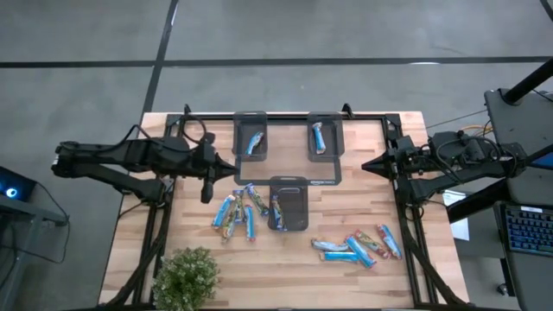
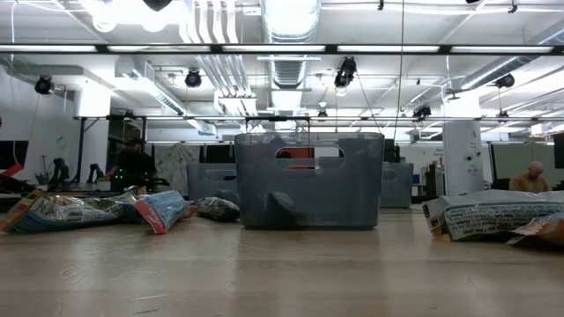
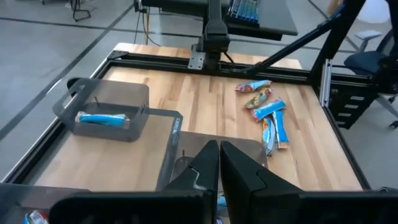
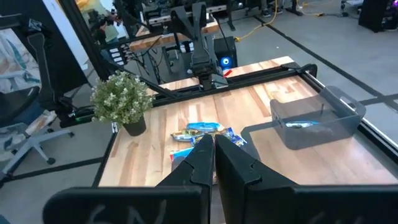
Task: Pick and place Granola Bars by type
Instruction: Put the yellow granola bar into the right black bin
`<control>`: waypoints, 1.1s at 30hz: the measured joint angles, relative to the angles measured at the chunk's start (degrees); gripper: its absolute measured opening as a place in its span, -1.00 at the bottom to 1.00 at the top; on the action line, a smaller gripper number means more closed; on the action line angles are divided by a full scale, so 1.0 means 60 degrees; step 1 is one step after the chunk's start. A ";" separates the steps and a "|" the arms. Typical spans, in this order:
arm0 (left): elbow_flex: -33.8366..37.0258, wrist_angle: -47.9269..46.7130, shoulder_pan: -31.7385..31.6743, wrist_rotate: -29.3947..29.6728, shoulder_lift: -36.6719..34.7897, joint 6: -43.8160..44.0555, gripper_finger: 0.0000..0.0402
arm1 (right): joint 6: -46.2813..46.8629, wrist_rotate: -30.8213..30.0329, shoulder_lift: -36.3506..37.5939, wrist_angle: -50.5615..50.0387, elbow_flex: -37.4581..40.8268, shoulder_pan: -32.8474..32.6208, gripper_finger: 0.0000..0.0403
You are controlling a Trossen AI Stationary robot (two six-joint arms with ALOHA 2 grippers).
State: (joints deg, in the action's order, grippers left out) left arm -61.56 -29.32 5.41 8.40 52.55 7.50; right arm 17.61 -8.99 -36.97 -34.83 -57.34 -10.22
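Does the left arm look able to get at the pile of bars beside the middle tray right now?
Probably yes: the left gripper hangs shut well above the level of that pile, nothing between them.

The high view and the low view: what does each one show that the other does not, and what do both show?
Only the high view shows both arms, the left tool and the right tool shut and empty at the table's sides, the two far trays with one bar each, and the potted plant.

Only the low view shows the room behind, with ceiling lights and a seated person.

Both show the near grey tray and the granola bars lying in two groups on the wooden table.
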 joint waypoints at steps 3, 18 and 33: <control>0.0002 -0.0046 0.0000 0.0000 -0.0163 -0.0132 -1.00 | -0.0004 0.0000 0.0000 -0.0004 0.0000 0.0000 -0.96; 0.1422 0.0954 -0.0001 0.0004 -0.1403 0.0104 -1.00 | 0.0321 0.0000 0.0000 -0.0029 0.0004 0.0000 -0.96; 0.1690 0.0888 -0.0007 0.0109 -0.1626 0.0326 -1.00 | 0.0836 -0.0282 0.0000 -0.0284 0.0004 0.0004 -0.78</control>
State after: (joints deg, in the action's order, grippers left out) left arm -51.42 -24.00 5.37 9.06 42.79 9.45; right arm 22.62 -10.69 -36.97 -36.54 -57.32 -10.20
